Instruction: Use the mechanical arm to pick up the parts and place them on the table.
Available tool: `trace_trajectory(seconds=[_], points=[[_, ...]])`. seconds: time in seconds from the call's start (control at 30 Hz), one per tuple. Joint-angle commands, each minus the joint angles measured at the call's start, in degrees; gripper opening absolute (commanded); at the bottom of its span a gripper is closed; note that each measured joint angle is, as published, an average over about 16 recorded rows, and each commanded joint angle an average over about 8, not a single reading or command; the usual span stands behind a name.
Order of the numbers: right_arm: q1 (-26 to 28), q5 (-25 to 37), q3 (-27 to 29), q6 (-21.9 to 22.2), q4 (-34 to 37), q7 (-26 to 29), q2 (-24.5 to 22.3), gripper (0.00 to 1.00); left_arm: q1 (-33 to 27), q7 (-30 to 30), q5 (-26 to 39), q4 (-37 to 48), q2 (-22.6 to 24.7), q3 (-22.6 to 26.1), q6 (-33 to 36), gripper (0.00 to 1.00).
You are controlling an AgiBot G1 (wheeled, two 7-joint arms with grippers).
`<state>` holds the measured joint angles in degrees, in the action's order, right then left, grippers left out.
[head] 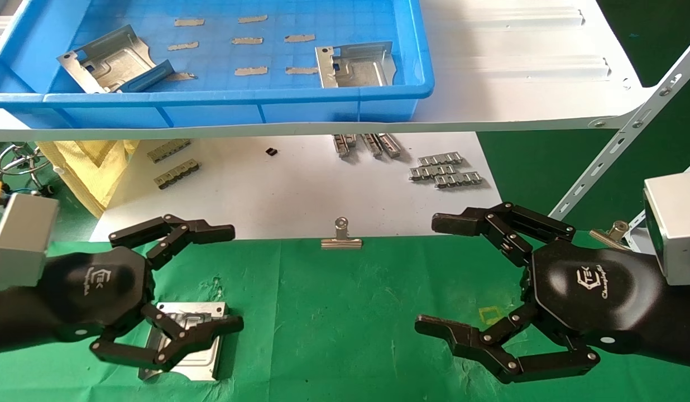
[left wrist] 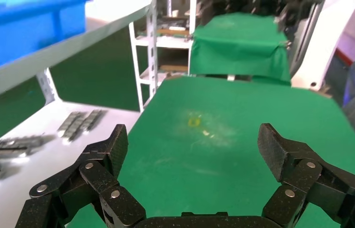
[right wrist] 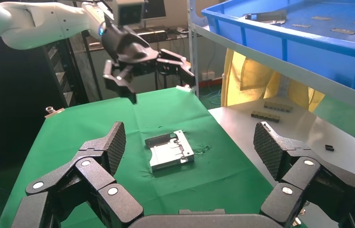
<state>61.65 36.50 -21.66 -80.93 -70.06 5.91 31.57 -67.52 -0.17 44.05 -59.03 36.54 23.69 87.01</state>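
On the green desk point(head: 350, 312): one metal plate point(head: 197, 340) under left hand point(head: 172, 279).
Both hands' jaws spread open, empty; right hand point(head: 479, 279) hovers apart.

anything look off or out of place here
Nothing stands out. One part lies flat on the green table beneath the open left hand; two parts remain in the blue bin.

I'm in a workshop/assembly lab: slotted steel racking point(head: 613, 151), blue parts bin point(head: 222, 100) w/ stamped plates, green cloth bench point(head: 350, 312), more shelving point(left wrist: 161, 52) behind.
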Motion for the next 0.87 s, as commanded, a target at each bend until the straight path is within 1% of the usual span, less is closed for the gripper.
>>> trace_trajectory(seconds=[0.03,0.47,0.63,0.87], points=[[0.0,0.0,0.0,0.0,0.0,0.0,0.0,1.0,0.8,-1.5,-0.3,-2.1,-0.2,-1.1,-0.2,1.0],[0.0,0.0,0.0,0.0,0.0,0.0,0.0,1.0,6.0,-10.4,-2.2,-14.6,-1.5,-7.7,-1.3,1.0],[0.0,0.0,0.0,0.0,0.0,0.0,0.0,1.0,6.8,-11.5,-2.5,-16.6,-1.7,-8.8,-1.4,1.0],[0.0,0.0,0.0,0.0,0.0,0.0,0.0,1.0,6.6,-11.1,-2.6,-16.0,-1.7,-8.5,-1.5,1.0]])
